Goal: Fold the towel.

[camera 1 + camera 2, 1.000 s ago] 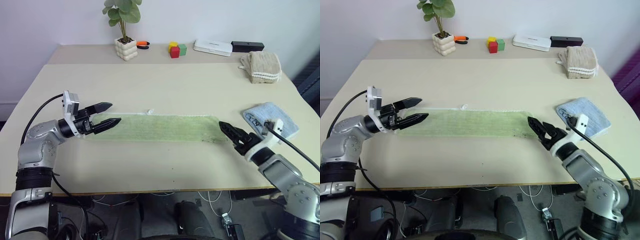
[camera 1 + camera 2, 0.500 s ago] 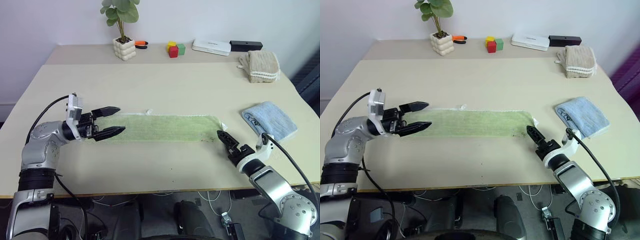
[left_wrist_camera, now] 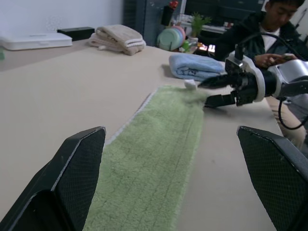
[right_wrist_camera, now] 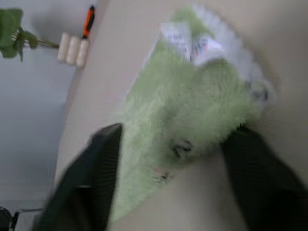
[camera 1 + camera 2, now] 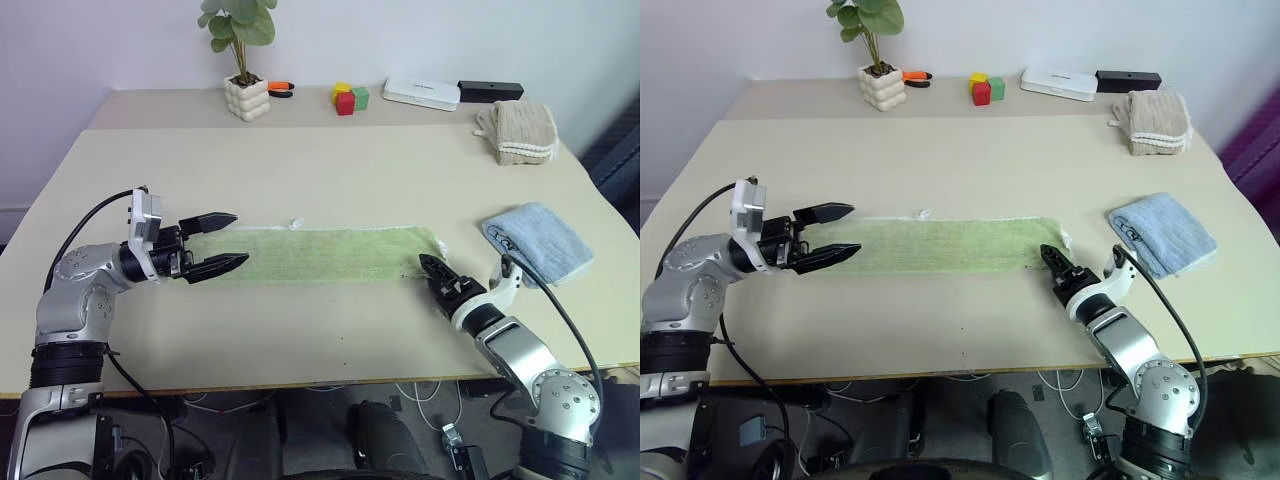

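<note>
The towel (image 5: 320, 254) is light green terry with white stitched edging, on a plain beige worktop (image 5: 330, 170). Both pincers have black fingers (image 5: 222, 264) on silver-grey arms. Folded cloths: one light blue (image 5: 538, 238), one beige with white trim (image 5: 520, 130).

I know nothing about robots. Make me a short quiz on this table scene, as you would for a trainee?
1. True or false: the green towel lies flat in a long strip on the table.
2. Which folded towel lies nearer the right pincer: A) the light blue towel, B) the beige towel?
3. Fill in: the fingers of the left pincer stand ____ over the strip's left end.

Key:
1. True.
2. A.
3. Open. One finger is over the strip's far edge, the other over its near edge.
</note>
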